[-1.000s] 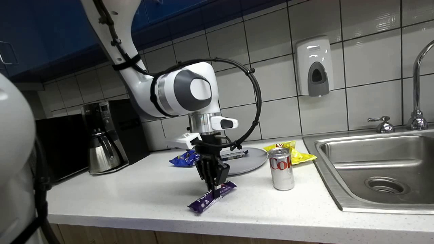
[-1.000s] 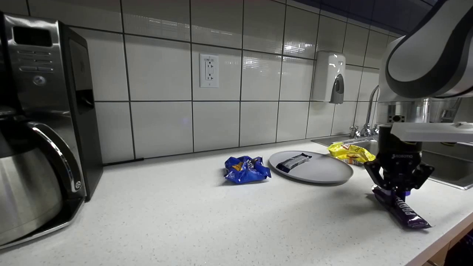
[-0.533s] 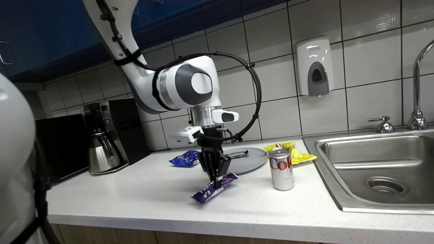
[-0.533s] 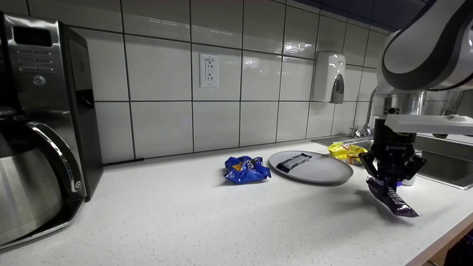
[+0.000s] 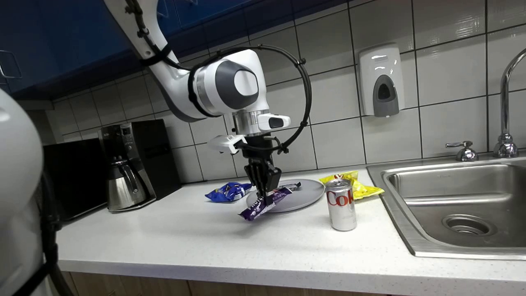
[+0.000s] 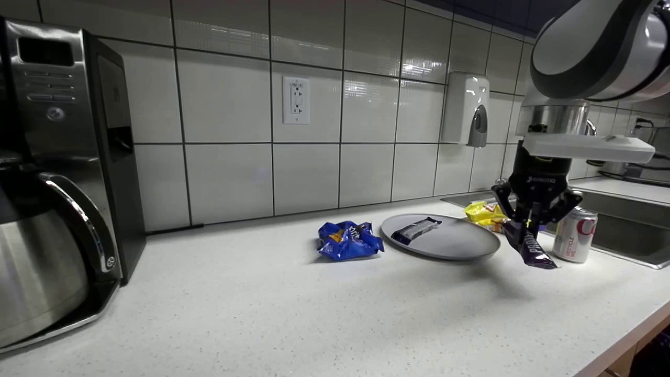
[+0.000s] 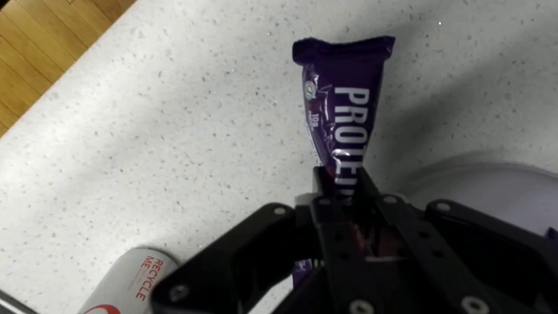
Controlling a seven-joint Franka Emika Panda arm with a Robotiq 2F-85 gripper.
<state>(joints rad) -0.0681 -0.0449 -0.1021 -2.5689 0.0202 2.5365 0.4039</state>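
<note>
While the gripper [image 7: 342,179] pinches one purple protein bar [image 7: 343,109] above the speckled white counter [image 5: 185,244], one Coke can [image 5: 342,207] stands right; farther, one plate [image 6: 460,241] with one dark-wrapped bar [image 6: 417,231] lies between one blue bag [image 6: 349,241] left and one yellow bag [image 5: 365,190] right, before the tiled wall [image 6: 225,99].

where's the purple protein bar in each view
In an exterior view: purple bar, lower middle.
In an exterior view: purple bar, lower right.
Wrist view: purple bar, mostly upper half.
Shared landmark: Coke can, right of it in both exterior views, lower left in wrist view.
</note>
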